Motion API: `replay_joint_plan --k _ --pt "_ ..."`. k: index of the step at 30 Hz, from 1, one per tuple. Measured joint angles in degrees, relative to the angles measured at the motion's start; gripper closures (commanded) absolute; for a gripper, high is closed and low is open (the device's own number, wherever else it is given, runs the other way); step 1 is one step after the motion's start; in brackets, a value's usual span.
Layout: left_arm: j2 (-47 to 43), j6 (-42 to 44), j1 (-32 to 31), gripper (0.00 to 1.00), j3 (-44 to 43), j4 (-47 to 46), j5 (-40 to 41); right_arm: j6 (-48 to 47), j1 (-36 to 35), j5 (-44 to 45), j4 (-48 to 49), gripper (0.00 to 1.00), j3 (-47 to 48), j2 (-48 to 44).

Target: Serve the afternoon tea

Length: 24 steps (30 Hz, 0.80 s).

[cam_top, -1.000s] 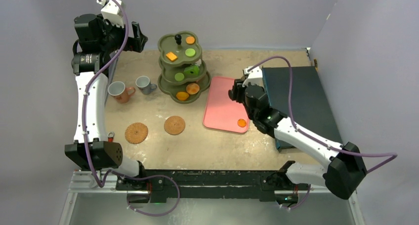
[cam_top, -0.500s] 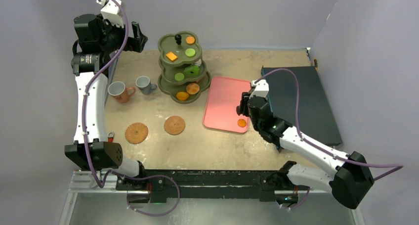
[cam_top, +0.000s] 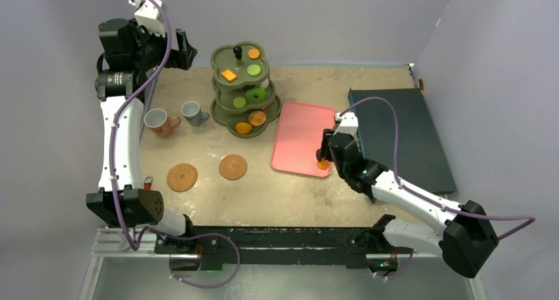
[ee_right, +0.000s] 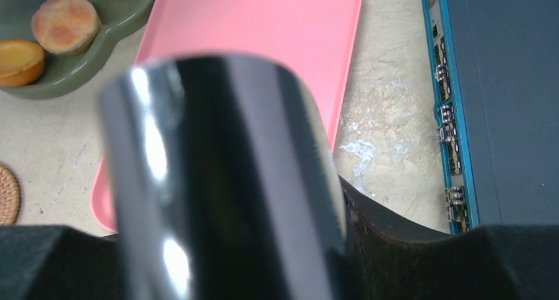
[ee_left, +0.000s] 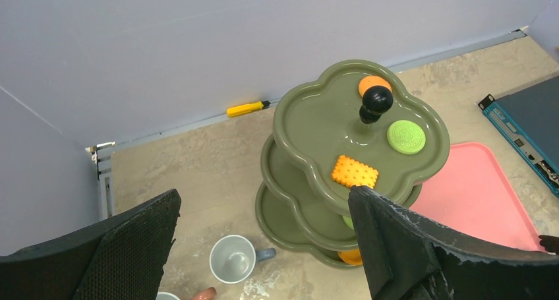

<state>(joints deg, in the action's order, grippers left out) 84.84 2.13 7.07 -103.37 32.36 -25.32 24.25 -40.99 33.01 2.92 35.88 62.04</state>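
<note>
Top external view is showing the right arm's claw (cam_top: 325, 153) having moved down and toward the near edge of the table over the last second. It has dropped to the near right corner of the flat pink rectangular tray (cam_top: 300, 132), so now it's sitting right over the small round orange toy pastry (cam_top: 322, 163) lying there. That's the only piece I'm seeing off the stand.

Right wrist view is mostly getting blocked by the glossy black tongs (ee_right: 224, 181), which the claw looks to be clamping, so I'm guessing the tongs are doing the picking. I can't tell whether their tips are touching the pastry yet.

Left claw (ee_left: 264, 194) hasn't budged. It's hanging high at the back left with its fingers spread wide and nothing between them, looking down on the olive three-tier clover-shaped stand (ee_left: 316, 115), which is already carrying orange and green pastries.

Terracotta cup (cam_top: 160, 122) and grey-blue cup (cam_top: 192, 113) are sitting left of the stand, well apart from the two brown round coasters (cam_top: 182, 177) nearer the arms. So I'm reading it as pastry loading nearly wrapping up, with the cups still waiting
</note>
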Motion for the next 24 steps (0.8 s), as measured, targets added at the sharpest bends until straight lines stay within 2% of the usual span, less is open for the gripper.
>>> replay_joint_plan --k 24 --pt "0.0 0.0 0.0 0.01 0.0 0.0 0.0 1.75 -3.02 0.63 -0.11 0.49 -1.51 2.89"
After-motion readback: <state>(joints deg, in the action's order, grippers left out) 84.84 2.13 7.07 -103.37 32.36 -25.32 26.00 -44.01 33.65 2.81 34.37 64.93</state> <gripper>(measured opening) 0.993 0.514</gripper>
